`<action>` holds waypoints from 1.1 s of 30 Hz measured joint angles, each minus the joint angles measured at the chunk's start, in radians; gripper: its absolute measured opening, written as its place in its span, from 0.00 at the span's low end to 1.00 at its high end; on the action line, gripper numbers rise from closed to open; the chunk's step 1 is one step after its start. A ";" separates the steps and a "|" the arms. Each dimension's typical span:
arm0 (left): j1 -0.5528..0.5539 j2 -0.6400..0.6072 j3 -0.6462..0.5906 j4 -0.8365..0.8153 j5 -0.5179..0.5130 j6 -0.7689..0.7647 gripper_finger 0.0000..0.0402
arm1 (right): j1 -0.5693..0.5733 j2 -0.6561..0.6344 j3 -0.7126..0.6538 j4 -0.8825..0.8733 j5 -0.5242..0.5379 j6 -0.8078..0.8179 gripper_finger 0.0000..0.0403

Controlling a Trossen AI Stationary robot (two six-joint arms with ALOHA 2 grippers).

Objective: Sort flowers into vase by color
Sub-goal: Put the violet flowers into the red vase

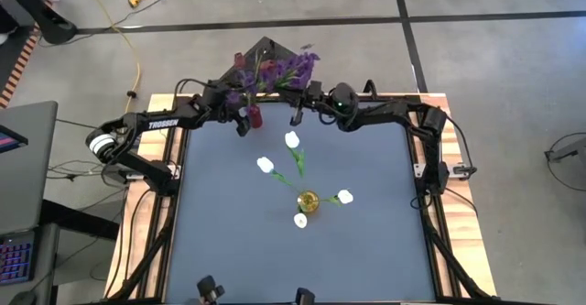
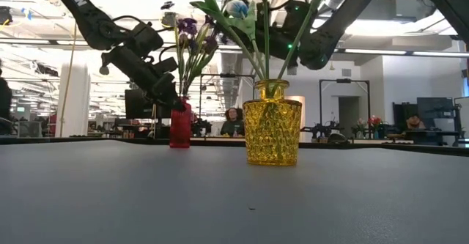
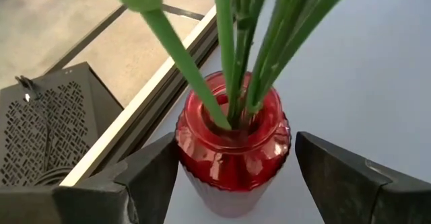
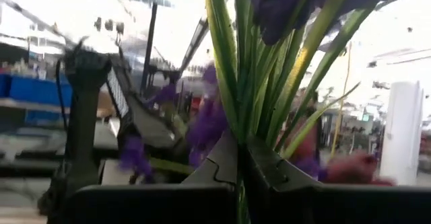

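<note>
The left gripper (image 1: 245, 122) reaches in from the worktop's left side to its far edge, where a red glass vase (image 1: 254, 116) stands. Its jaws are spread apart, one on each side of the vase, close to the glass; the left wrist view shows narrow gaps between the vase (image 3: 232, 146) and each dark finger (image 3: 149, 177), so nothing is clamped. Green stems (image 3: 236, 56) rise out of the vase's mouth. In the low view the vase (image 2: 180, 127) stands on the worktop (image 2: 234, 200) with the left gripper (image 2: 170, 97) beside it.

Above the vase, the purple sprigs (image 1: 284, 70) lean out over the far edge of the worktop (image 1: 366, 250). The right gripper (image 1: 298, 114), reaching in from the right side, sits just right of the vase with its jaws pressed together on a bundle of green stems (image 4: 252, 96) of the purple flowers, as the right wrist view shows.

Toward the middle of the worktop, a yellow patterned glass vase (image 1: 308, 201) holds four white tulips (image 1: 293, 140) that fan outward. In the low view this yellow vase (image 2: 272, 130) stands in front, right of the red one.
</note>
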 joint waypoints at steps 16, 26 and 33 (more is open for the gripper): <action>-0.018 0.000 0.000 -0.004 -0.009 -0.001 0.70 | 0.017 0.000 0.000 -0.109 0.032 -0.067 0.08; -0.018 -0.002 0.001 -0.029 -0.034 -0.002 0.63 | 0.045 0.000 0.042 -0.244 0.051 -0.097 0.08; -0.018 -0.002 0.001 -0.029 -0.033 -0.003 0.59 | 0.044 0.000 0.137 -0.452 0.056 -0.093 0.08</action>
